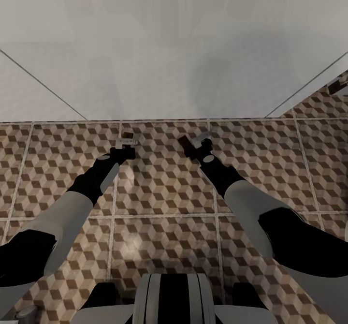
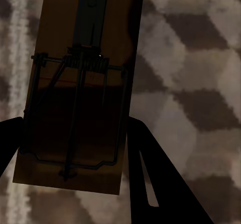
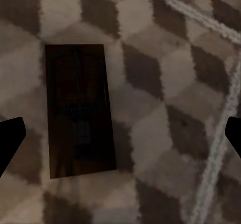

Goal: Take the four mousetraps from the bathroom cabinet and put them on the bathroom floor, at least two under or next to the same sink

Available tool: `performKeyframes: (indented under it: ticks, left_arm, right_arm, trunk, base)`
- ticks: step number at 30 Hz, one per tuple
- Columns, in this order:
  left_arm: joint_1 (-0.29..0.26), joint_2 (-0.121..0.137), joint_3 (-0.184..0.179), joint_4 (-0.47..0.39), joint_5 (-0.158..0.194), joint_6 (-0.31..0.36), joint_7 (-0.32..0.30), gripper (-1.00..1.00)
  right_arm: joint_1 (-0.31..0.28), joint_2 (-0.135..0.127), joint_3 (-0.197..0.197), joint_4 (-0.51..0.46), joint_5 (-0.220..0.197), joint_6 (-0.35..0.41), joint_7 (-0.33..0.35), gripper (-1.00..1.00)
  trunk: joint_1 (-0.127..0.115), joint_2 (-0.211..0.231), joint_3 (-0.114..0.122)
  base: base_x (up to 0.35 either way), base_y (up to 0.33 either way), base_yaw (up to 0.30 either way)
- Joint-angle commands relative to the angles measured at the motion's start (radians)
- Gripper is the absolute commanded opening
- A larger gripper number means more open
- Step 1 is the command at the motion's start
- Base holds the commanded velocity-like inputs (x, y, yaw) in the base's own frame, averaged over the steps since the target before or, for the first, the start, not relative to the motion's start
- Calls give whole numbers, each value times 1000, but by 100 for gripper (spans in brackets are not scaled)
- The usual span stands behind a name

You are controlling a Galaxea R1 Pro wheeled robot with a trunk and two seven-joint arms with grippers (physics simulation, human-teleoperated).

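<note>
the mousetrap in our left gripper (image 2: 75,148) is clamped between the dark fingers, its long axis running out past the tips toward 12 o'clock, over the bathroom floor (image 1: 164,188). we see this left mousetrap (image 2: 80,83) hanging close to the white sink front (image 1: 159,72) at 12. a second mousetrap (image 3: 78,111) lies flat on the tiles between our right gripper (image 3: 120,133) fingers, spread wide and clear of it. we judge the left arm is the one with a trap to lower.

No readable text, labels, brands or numbers anywhere. A thin red line printed on the left mousetrap (image 2: 75,91). A cube pattern on the floor tiles (image 1: 164,193).
</note>
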Motion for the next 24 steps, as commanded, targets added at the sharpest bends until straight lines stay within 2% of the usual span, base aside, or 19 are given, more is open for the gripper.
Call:
performKeyframes:
  ticks: [1, 11, 17, 21, 24]
  left_arm:
    - [0, 1, -6, -2, 5, 5, 4, -100]
    - [0, 0, -6, 26, 5, 4, 4, -100]
    - [0, 0, -6, 46, 4, 2, 4, -100]
    - [0, 0, -6, 80, 4, -30, 4, -100]
    - [0, -1, -6, 119, 4, -81, 4, -100]
  right_arm:
    - [-1, 0, 5, 0, 7, 3, -6, 100]
    - [-1, 0, 5, 0, 7, -5, -5, 100]
    - [-1, 0, 5, 0, 7, -36, 0, 100]
    - [-1, 0, 5, 0, 7, -47, 1, 100]
    - [-1, 0, 5, 1, 7, -50, 1, 100]
  trunk:
    - [0, 0, 0]
    - [0, 0, 0]
    - [0, 0, 0]
    - [0, 0, 0]
    - [0, 0, 0]
  base:
    - [0, 0, 0]
    - [0, 0, 0]
    - [0, 0, 0]
    - [0, 0, 0]
    - [0, 0, 0]
